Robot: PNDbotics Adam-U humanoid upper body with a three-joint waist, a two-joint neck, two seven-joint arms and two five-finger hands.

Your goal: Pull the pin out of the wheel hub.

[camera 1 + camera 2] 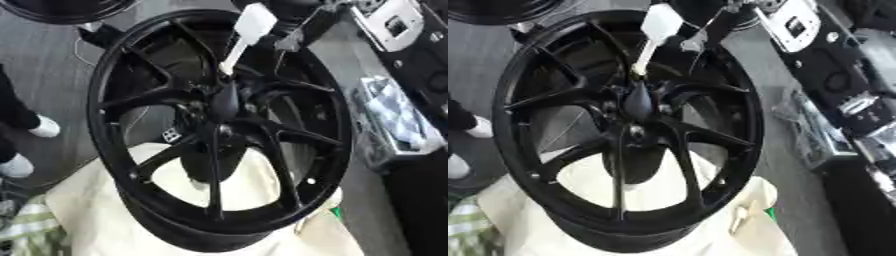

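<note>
One pin (248, 35) — above hub (224, 100).

glossy black metal wheel (219, 130) on cream cloth (96, 200).

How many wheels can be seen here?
3: one wheel in the centre on a cloth, another wheel's rim at the top left and a third's at the top centre, both mostly cut off.

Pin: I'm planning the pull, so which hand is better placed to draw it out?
Right, probably. The right hand appears as a dark shape at the top right, beside the white pin, which sticks up from the hub. The left hand shows in no view.
</note>
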